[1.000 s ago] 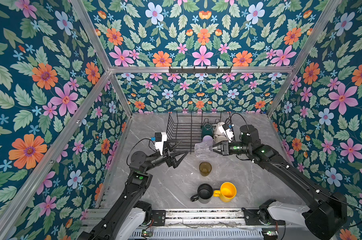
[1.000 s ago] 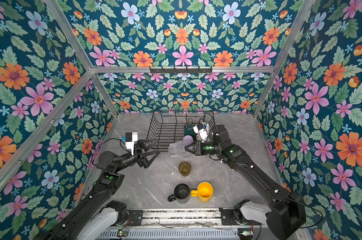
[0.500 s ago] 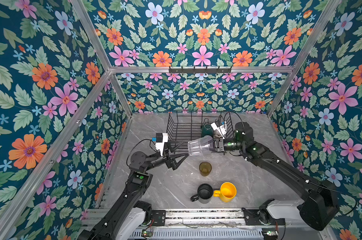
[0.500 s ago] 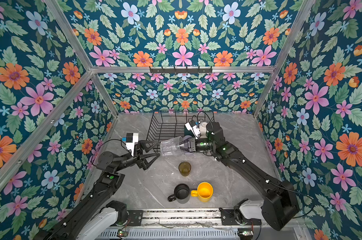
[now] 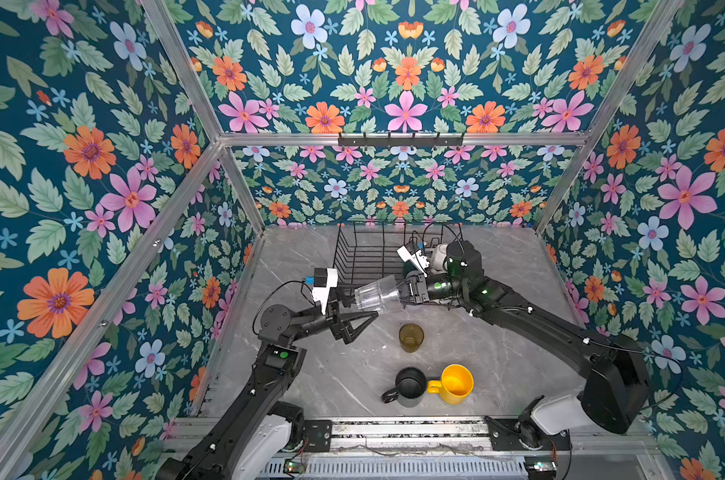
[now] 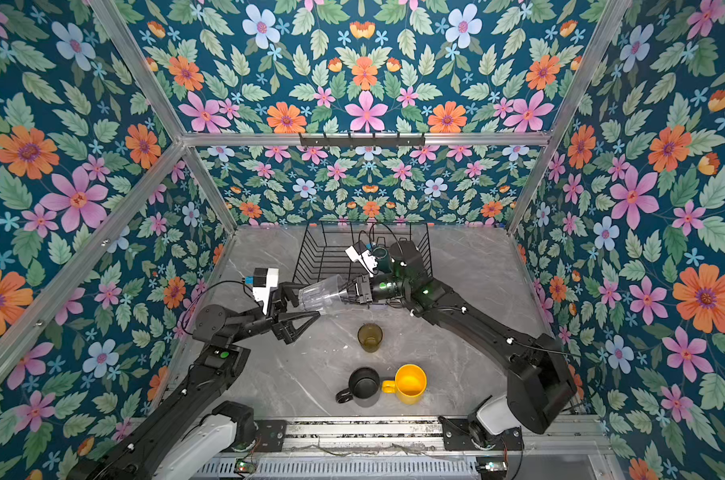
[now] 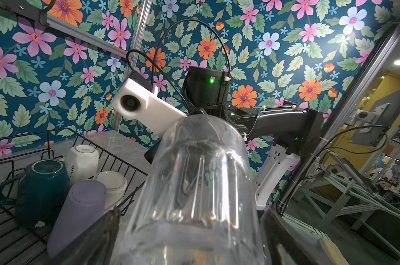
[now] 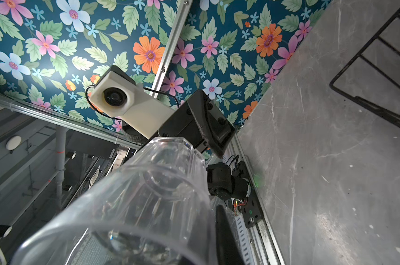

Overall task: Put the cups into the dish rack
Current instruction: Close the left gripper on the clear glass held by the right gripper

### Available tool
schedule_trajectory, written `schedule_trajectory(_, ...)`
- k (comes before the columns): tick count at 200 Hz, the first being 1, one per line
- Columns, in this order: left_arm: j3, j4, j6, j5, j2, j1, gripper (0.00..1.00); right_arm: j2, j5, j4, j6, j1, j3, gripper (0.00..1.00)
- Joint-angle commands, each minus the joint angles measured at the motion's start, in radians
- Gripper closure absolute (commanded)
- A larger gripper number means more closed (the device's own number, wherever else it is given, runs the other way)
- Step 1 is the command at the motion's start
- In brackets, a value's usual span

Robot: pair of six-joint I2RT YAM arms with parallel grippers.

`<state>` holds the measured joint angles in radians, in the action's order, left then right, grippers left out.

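clear glass (image 5: 375,294) held in the air just in front of the dish rack (image 5: 352,249)

we see the right gripper (image 5: 402,291) clamped on one end of the glass, holding it on its side by the rack's near rim. the left gripper (image 5: 358,304) is spread wide around the free end, and we cannot tell if it touches. we judge this to be a handover, and the risk lies there: the smooth glass could slip or twist if one side lets go before the other bites. it would then drop toward the amber glass (image 5: 410,337) in front of the rack. upturned cups, among them the dark-green mug (image 7: 43,188), sit inside the rack. the tabletop (image 5: 519,266) is grey, marbled and lightly scratched. floral teal walls (image 5: 103,166) enclose it, with a black hook rail (image 5: 400,140) above the rack.
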<state>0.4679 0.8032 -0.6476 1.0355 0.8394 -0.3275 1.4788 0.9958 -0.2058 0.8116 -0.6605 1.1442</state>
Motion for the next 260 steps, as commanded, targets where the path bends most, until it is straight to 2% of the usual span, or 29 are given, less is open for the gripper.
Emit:
schedule_trajectory(1,0.002,0.045,-0.003,0.018,0.001,0.001,0.0,0.017,0.03,-0.07,0.015,-0.017,0.018,1.0)
schedule_trajectory(163,-0.011,0.138,-0.063,0.06,0.018,0.001,0.0,0.093,0.043,-0.177,0.087,-0.064,0.048,1.0)
schedule_trajectory(260,0.01,0.148,-0.086,0.09,0.049,0.001,0.08,0.109,0.053,-0.179,0.089,-0.076,0.057,1.0)
